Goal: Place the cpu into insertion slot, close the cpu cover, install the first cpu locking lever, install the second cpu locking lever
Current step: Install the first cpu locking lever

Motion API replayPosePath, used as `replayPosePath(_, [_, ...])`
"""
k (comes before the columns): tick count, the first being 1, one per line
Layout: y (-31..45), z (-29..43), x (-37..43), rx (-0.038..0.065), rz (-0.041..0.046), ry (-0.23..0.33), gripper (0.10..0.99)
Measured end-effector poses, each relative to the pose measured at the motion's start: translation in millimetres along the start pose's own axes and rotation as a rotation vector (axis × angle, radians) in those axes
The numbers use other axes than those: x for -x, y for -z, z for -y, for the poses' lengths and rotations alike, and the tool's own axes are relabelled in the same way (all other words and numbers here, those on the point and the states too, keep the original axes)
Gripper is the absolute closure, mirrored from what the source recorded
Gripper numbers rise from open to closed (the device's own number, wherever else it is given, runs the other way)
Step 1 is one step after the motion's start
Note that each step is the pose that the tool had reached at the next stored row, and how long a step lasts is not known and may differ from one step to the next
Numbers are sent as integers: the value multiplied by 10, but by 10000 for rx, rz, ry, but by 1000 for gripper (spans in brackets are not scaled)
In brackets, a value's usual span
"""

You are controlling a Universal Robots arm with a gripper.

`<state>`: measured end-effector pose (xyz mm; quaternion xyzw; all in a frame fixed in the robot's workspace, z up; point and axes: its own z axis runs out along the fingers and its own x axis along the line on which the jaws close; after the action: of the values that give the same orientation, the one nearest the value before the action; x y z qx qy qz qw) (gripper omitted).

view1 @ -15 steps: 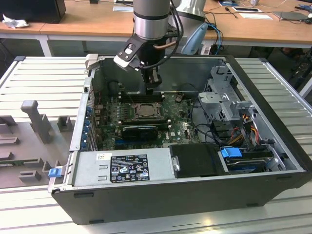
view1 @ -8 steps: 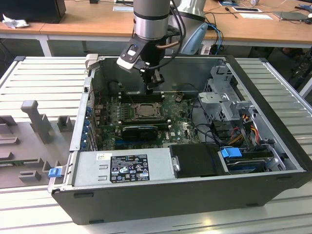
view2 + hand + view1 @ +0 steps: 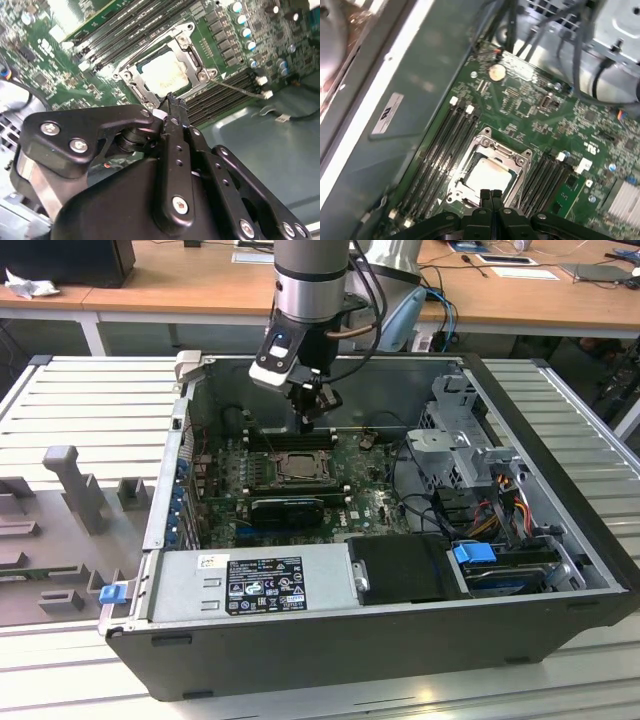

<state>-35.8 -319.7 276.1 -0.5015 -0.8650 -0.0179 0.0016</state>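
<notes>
The cpu (image 3: 489, 175) sits under the closed cpu cover (image 3: 496, 149) and the shut, empty fingers (image 3: 484, 196) hover at its edge; lever-latching seems in hand, needing a firm downward press.

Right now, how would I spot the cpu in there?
Inside the open black computer case, find the green motherboard. Between its long black memory slots sits a silvery metal frame; the cpu is the one pale, flat square chip, in its window.
</notes>
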Motion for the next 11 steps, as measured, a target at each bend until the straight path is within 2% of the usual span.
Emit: replayPosePath(11, [0, 0, 0, -43, -59, 2028, 980])
